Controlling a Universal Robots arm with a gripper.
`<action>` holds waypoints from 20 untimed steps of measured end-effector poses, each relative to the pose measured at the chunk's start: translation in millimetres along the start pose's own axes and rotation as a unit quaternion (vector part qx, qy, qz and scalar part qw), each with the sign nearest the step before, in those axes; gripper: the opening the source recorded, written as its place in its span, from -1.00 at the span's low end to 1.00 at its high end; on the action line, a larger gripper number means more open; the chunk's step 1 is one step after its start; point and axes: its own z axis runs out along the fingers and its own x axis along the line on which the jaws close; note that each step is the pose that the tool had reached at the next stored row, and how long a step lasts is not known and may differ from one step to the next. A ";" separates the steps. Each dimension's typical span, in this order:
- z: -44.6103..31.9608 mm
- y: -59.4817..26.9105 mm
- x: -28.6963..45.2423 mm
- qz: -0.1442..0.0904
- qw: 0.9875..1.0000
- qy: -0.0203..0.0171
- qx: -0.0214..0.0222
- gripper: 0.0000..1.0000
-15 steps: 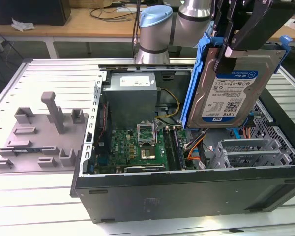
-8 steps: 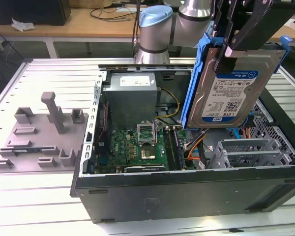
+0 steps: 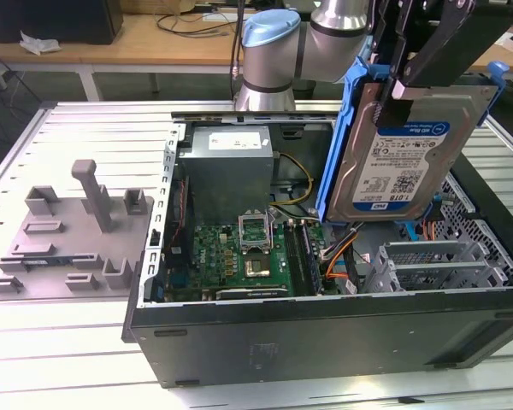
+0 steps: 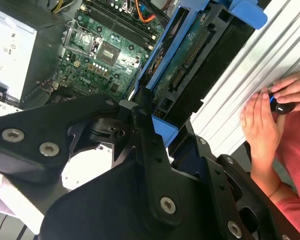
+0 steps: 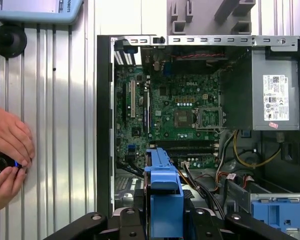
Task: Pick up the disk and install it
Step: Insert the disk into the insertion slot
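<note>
The disk (image 3: 402, 166) hangs tilted on edge above the exterior view's right side of the open computer case (image 3: 325, 329). It is a silver-grey drive with a blue-and-white label, framed by a blue carrier bracket (image 3: 338, 137). My gripper (image 3: 393, 96) comes down from above and is shut on the disk's upper end. In both wrist views the disk (image 4: 190, 65) (image 5: 162, 197) shows edge-on, its blue frame clamped by the black fingers (image 4: 145, 125) of my gripper (image 5: 163, 220). It is held over the drive-cage end of the case, apart from it.
Inside the case sit a grey power supply (image 3: 231, 162), cables (image 3: 338, 256) and a metal drive cage (image 3: 432, 265) with a blue latch piece (image 5: 277, 212). A grey fixture (image 3: 73, 231) lies on the slatted table at the exterior view's left. A person's hands (image 5: 7, 150) hold a dark object beside the case.
</note>
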 end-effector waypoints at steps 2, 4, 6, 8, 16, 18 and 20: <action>0.0 0.1 0.0 0.000 1.000 -0.002 0.000 -0.27; 0.0 0.1 0.0 0.000 1.000 -0.005 0.000 -0.27; 0.1 0.1 0.0 0.000 1.000 -0.008 0.000 -0.27; 0.1 0.1 0.1 0.000 1.000 -0.011 0.001 -0.27; 0.5 0.0 3.9 -0.001 1.000 -0.017 0.002 -0.27; 0.6 0.1 5.0 -0.001 1.000 -0.018 0.002 -0.27; 0.6 0.0 5.0 -0.001 1.000 -0.018 0.002 -0.27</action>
